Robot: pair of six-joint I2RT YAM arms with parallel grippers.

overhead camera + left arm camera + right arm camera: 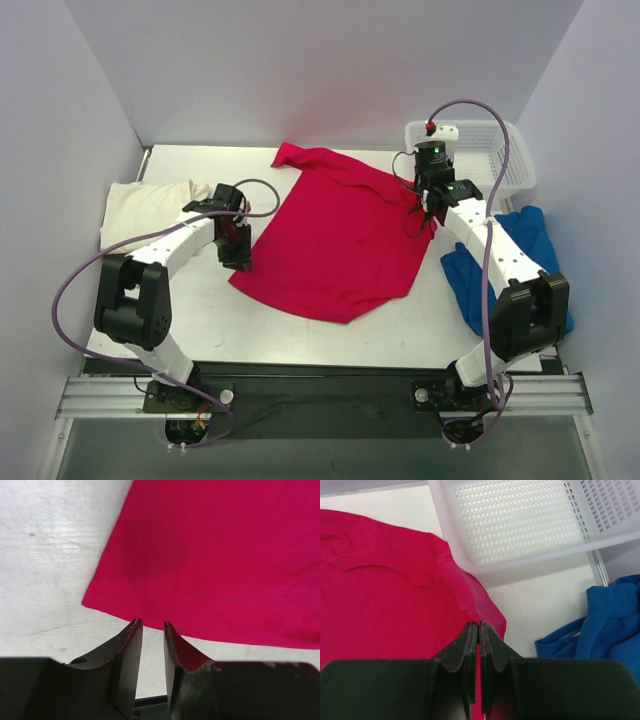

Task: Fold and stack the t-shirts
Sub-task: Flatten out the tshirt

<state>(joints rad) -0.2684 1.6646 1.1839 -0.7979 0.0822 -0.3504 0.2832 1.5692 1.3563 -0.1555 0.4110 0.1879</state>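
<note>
**A:** Red shirt (340, 245) lies spread flat mid-worktop (200, 320), collar far, hem near. Which arm has it?

**B:** The right tool (479, 625). Its fingers are pinched together on the sleeve edge, just beside the basket (520, 525). Its wrist view shows red cloth between them, which the top view doesn't.

**A:** And the left?

**B:** Left tool (152, 625) is slightly apart and holds nothing. The hem's left corner lies just ahead of it. Blue shirt (462, 280) sits crumpled on the right, cream shirt (135, 210) on the left.
</note>
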